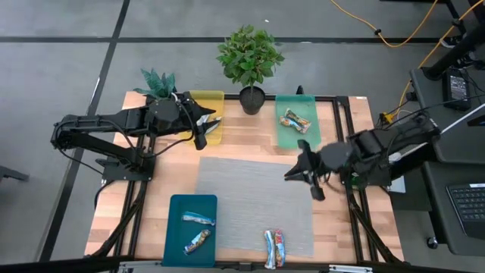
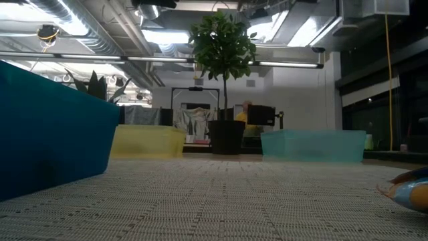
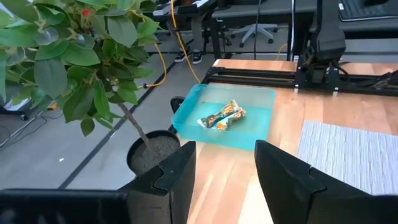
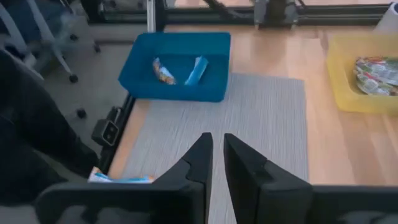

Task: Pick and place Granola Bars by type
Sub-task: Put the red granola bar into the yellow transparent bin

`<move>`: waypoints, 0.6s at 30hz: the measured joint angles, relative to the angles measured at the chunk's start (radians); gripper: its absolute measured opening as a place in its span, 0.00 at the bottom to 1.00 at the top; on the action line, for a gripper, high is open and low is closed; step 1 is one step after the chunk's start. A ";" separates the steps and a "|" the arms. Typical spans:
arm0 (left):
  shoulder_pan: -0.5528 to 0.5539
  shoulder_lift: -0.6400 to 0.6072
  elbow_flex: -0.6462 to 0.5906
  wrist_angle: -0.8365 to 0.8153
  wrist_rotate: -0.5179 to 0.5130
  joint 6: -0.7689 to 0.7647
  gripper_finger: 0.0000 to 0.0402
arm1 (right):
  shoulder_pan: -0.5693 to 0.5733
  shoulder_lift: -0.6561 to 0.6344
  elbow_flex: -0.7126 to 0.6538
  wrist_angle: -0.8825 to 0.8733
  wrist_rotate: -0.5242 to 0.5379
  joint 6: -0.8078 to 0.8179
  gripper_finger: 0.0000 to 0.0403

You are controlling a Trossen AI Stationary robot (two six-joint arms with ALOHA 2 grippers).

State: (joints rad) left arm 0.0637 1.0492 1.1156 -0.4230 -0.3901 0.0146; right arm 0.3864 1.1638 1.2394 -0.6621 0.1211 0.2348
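Granola bars lie in four places: a pair in the green tray [image 1: 295, 121] [image 3: 222, 116], two in the blue tray [image 1: 198, 230] [image 4: 179, 70], several in the yellow tray [image 4: 376, 74], and two on the grey mat's near edge [image 1: 274, 249] [image 4: 121, 178] [image 2: 409, 191]. My left gripper [image 1: 206, 127] [image 3: 225, 149] hangs open and empty over the yellow tray's right end, facing the green tray. My right gripper [image 1: 301, 171] [image 4: 217, 140] hovers shut and empty above the mat's right part, pointing toward the blue tray.
A potted plant [image 1: 250, 61] [image 3: 149, 152] stands at the far edge between the yellow tray [image 1: 206, 102] and the green tray [image 1: 294, 140]. A smaller plant [image 1: 158, 82] sits at the far left corner. The grey mat [image 1: 250, 197] covers the middle. Black frame rails border the table.
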 joint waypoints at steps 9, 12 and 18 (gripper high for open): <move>0.000 0.000 0.000 0.000 0.000 0.054 0.39 | 0.167 0.308 0.370 -0.338 0.103 0.139 0.08; 0.000 0.000 0.000 0.000 0.000 0.066 0.39 | 0.208 0.383 0.418 -0.419 0.033 0.254 0.07; 0.000 0.000 0.000 0.000 0.000 0.078 0.39 | 0.287 0.496 0.365 -0.440 -0.098 0.530 0.07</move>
State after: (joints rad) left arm 0.0639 1.0492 1.1152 -0.4229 -0.3904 0.0929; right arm 0.6732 1.6598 1.6049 -1.1021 0.0236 0.7650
